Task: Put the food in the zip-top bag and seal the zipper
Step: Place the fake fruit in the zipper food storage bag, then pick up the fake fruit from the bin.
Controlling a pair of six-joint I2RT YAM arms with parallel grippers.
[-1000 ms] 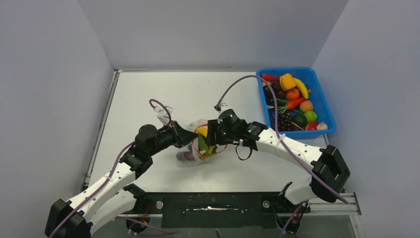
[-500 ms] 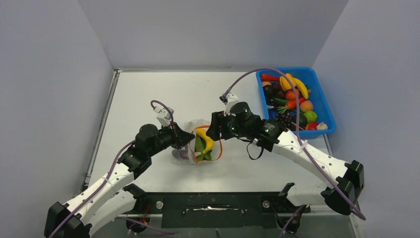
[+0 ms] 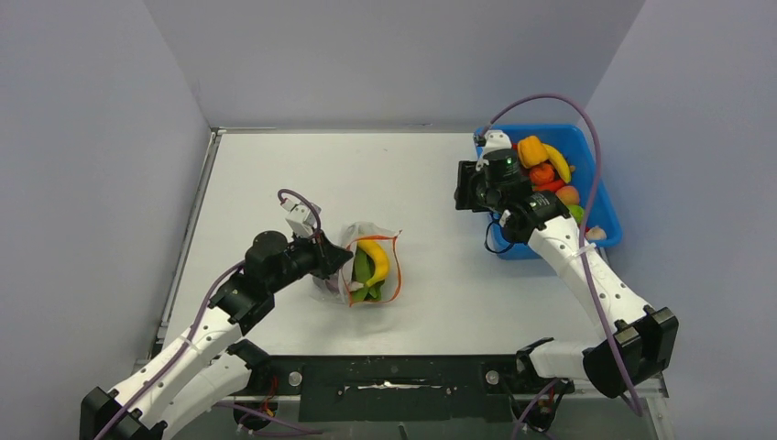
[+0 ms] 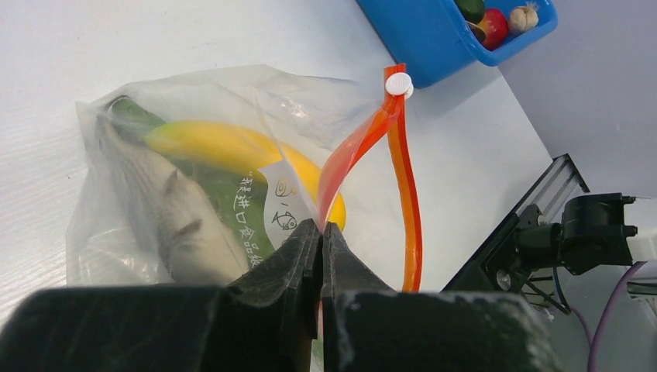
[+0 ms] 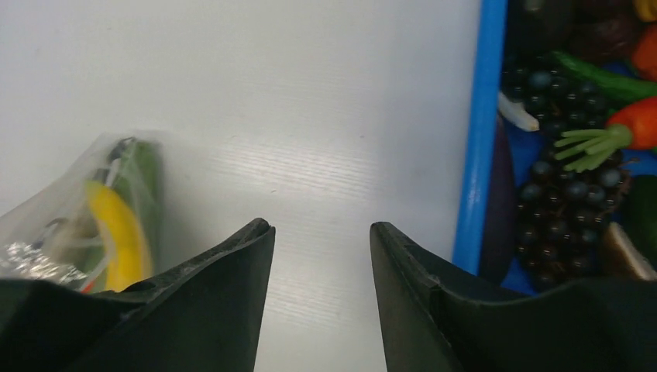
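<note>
The clear zip-top bag lies mid-table with its orange-red zipper gaping open towards the right. Inside it lie a yellow banana and a leafy green vegetable. My left gripper is shut on the bag's mouth edge; in the left wrist view the closed fingertips pinch the zipper strip, and the banana shows through the plastic. My right gripper is open and empty, raised by the blue bin's left wall; in the right wrist view only table shows between its fingers.
The blue bin at the back right holds several toy foods, among them a banana, a yellow pepper and dark grapes. Grey walls enclose the table on three sides.
My right gripper has pulled away from the bag, moving right and back to the blue bin's left wall. The banana now lies in the bag. My left gripper keeps its hold.
</note>
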